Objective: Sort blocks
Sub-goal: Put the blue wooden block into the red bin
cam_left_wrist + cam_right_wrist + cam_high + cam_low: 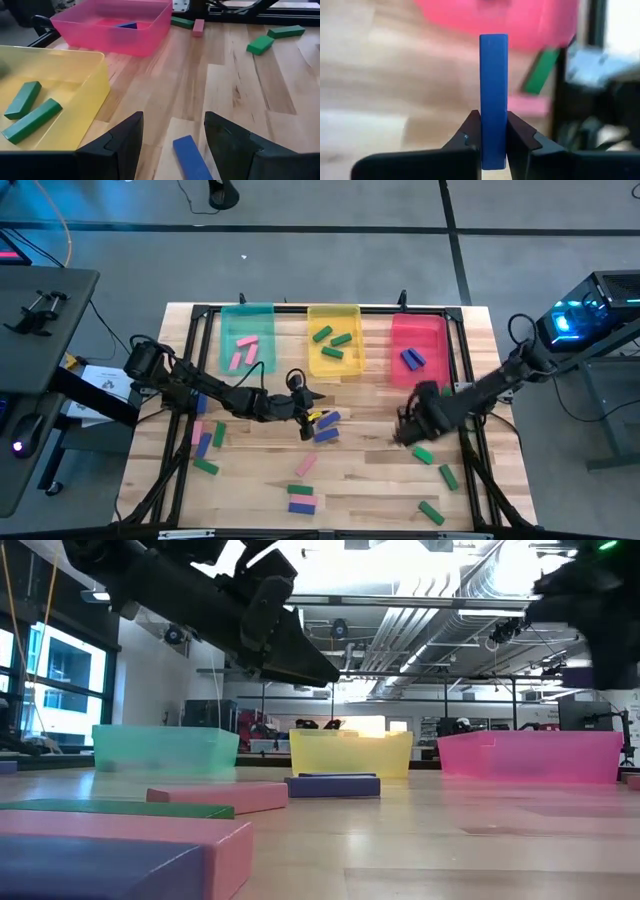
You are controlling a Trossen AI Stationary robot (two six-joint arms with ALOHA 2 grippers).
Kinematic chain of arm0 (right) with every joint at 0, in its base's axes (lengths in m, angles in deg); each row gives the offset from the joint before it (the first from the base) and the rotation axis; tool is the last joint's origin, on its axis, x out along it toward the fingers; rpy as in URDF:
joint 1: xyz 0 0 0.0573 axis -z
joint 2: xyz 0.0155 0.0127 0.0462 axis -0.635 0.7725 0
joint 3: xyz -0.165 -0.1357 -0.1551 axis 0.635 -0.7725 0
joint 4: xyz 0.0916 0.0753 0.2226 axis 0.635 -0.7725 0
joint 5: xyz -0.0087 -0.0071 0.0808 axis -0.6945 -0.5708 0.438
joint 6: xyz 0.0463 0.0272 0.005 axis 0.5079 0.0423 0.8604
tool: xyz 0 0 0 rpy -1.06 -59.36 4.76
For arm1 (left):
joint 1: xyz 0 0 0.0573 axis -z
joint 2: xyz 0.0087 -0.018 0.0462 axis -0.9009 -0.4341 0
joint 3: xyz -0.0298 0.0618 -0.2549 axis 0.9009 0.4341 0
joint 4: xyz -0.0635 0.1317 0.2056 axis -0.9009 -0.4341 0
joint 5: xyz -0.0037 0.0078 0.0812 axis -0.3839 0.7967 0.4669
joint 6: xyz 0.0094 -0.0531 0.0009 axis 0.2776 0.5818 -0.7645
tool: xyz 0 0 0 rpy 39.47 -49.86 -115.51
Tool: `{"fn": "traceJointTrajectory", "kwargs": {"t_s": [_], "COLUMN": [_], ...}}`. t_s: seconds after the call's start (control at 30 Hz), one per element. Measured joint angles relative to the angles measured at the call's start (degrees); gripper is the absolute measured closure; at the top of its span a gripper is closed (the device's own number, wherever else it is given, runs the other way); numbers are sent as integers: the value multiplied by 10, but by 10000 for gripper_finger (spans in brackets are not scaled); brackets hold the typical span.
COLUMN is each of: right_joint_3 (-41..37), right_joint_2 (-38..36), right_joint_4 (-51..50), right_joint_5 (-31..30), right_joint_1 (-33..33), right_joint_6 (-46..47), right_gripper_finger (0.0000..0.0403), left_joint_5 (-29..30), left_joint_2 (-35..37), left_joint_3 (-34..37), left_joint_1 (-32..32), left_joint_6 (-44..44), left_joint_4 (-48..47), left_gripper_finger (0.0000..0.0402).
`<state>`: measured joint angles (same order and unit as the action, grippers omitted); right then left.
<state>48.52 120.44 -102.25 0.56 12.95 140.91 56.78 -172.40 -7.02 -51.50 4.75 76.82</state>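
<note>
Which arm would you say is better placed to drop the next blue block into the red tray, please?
The right. Its gripper is already shut on a blue block, just below the red tray. The left gripper is open above another blue block, farther off.

Wooden table (360,490) bearing three trays (336,315) and scattered blocks (301,490).

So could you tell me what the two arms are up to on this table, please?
They are sorting coloured blocks into trays. The right gripper is shut on a blue block, held roughly level in front of the red tray, which already holds blue blocks. The left gripper is open, low over another blue block near the table's middle, beside the yellow tray with green blocks in it. The teal tray holds pink ones. More blocks lie loose on the table.
</note>
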Motion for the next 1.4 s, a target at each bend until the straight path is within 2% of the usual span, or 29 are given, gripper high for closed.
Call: {"fn": "traceJointTrajectory", "kwargs": {"t_s": [0.13, 0.33, 0.47, 0.57, 0.77, 1.13, 1.3, 1.4], "right_joint_3": [-8, -27, -44, -64, -100, -103, -102, -94], "right_joint_2": [-13, -12, -11, -11, -9, 50, 48, 38], "right_joint_4": [22, 110, 198, 268, 329, 329, 323, 294], "right_joint_5": [-29, -49, -36, -5, 2, -6, -20, -22], "right_joint_1": [152, 436, 582, 649, 692, 704, 704, 703], "right_joint_6": [-206, -543, -691, -757, -796, -813, -826, -826], "right_gripper_finger": [375, 375, 375, 375, 372, 339, 332, 313], "left_joint_5": [1, 10, 10, 10, 10, 10, 10, 10], "left_joint_2": [0, 0, 0, 0, 0, 0, 0, 0], "left_joint_3": [0, 0, 0, 0, 0, 0, 0, 0], "left_joint_1": [7, 13, 13, 13, 13, 16, 16, 16], "left_joint_6": [1, 9, 20, 30, 32, 46, 46, 46], "left_joint_4": [0, 0, 0, 0, 0, -1, -1, -1], "left_gripper_finger": [202, 202, 202, 202, 202, 202, 202, 202]}}
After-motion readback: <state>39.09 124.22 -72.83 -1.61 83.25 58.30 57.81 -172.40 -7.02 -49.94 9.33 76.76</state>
